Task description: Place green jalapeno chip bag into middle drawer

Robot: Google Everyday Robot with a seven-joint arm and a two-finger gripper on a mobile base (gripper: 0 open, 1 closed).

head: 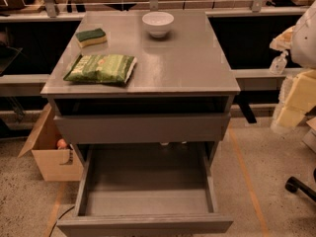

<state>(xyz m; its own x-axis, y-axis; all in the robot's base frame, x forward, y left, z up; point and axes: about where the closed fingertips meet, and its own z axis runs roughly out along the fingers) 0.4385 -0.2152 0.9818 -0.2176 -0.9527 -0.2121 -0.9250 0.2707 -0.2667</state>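
My gripper [296,100], a blurred pale yellow shape, hangs at the right edge of the frame, level with the front of the grey desk [187,58] and well apart from everything on it. I cannot tell whether it is spread or pressed together, and it carries nothing I can make out.

The crinkly green jalapeno chip bag with pale lettering [101,68] lies flat at the left front of the desk, left of centre in the frame. Behind it, towards the upper left, sits a small yellow sponge with a green top [91,37], near the bag but not touching it. A round white bowl [158,22] stands at the back of the desk, at top centre.

Below, the wide grey middle drawer [148,186] is pulled out towards me across the bottom of the frame, its flat floor bare. Above it is a plain grey drawer front [143,128]. An open brown cardboard box [49,157] stands on the floor at lower left.
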